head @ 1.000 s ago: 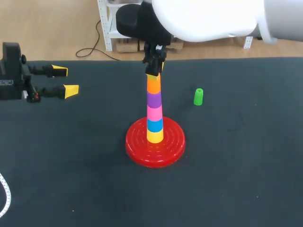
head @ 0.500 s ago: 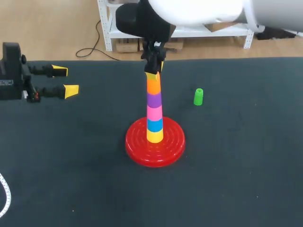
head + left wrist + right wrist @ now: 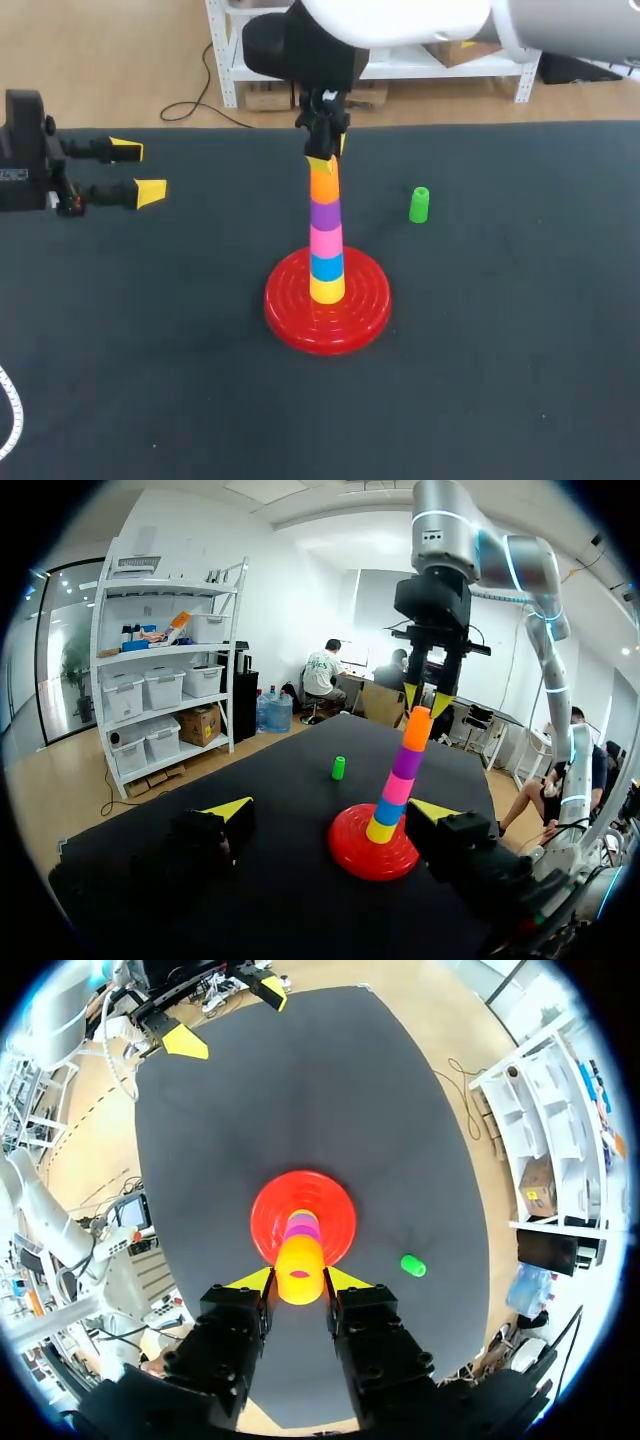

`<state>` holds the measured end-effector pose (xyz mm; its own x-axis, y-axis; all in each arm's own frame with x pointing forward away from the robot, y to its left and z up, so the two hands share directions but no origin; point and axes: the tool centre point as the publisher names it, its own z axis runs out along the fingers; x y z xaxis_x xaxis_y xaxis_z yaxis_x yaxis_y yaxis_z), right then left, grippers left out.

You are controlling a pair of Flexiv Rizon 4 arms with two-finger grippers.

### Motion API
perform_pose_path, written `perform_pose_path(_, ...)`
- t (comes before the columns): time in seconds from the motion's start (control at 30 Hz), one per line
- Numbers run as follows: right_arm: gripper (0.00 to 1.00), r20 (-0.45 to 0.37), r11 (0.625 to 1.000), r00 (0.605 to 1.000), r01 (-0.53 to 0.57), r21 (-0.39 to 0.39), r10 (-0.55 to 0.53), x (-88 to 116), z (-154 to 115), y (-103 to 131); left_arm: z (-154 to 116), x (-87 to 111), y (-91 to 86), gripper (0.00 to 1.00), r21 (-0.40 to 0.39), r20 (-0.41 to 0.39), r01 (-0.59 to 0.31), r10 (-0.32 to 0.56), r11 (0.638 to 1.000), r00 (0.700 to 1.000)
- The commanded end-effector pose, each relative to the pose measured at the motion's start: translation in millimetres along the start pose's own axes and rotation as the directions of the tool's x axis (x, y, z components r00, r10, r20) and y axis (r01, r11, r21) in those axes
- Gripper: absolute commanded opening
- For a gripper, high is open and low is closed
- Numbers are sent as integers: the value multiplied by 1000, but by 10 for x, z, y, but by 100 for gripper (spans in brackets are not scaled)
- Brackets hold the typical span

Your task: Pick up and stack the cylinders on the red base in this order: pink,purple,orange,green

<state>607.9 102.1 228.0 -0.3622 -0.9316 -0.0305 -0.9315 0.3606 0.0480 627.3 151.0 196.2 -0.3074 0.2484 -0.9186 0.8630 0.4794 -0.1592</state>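
Observation:
On the red base point(image 3: 362, 308) stands a tower of cylinders: yellow, blue, pink point(image 3: 326, 240), purple point(image 3: 324, 212) and, topmost, the orange cylinder point(image 3: 323, 184). My right gripper point(image 3: 323, 160) points straight down over the tower and is shut on the orange cylinder's upper end; in the right wrist view its tips point(image 3: 300, 1282) touch that cylinder point(image 3: 300, 1268) from both sides. The green cylinder point(image 3: 419, 204) stands alone to the right of the tower. My left gripper point(image 3: 138, 170) rests open and empty at the table's left edge, facing the tower point(image 3: 404, 770).
A white curved strip point(image 3: 10, 415) lies at the table's near left corner. Dark tabletop surrounds the base on all sides, with the green cylinder point(image 3: 339, 768) standing behind it as my left wrist sees it.
My right arm's upper links have swung left in the head view, while its gripper stayed at the tower's top. The tower, the green cylinder and my left arm have not moved.

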Motion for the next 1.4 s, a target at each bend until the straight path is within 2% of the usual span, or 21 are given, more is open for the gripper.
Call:
perform_pose_path(0.03,100,36,1000,999,1,10,-2,45,-74,10,12,20,4,100,-3,8,-3,3,1000,1000)
perform_pose_path(0.2,100,98,1000,995,-11,25,9,90,-330,-50,12,20,4,100,-3,8,-3,3,1000,1000)
perform_pose_path(0.37,100,125,994,989,-89,62,81,189,-381,-263,12,20,4,100,-3,8,-3,3,1000,1000)
perform_pose_path(0.57,100,79,967,968,-243,81,237,359,-73,-773,12,20,4,100,-3,8,-3,3,1000,1000)
perform_pose_path(0.73,100,54,923,925,-380,63,377,598,266,-1234,12,20,4,100,-3,8,-3,3,1000,1000)
perform_pose_path(0.87,100,5,887,888,-459,48,459,810,561,-1499,12,20,4,100,-3,8,-3,3,1000,1000)
perform_pose_path(1.0,100,-29,847,846,-532,21,532,990,850,-1654,12,20,4,100,-3,8,-3,3,1000,1000)
perform_pose_path(1.2,100,-17,801,801,-598,3,598,1143,1152,-1730,12,20,4,100,-3,8,-3,3,1000,1000)
perform_pose_path(1.4,100,-27,791,790,-612,27,612,1147,1354,-1796,12,20,4,100,-3,8,-3,3,1000,1000)
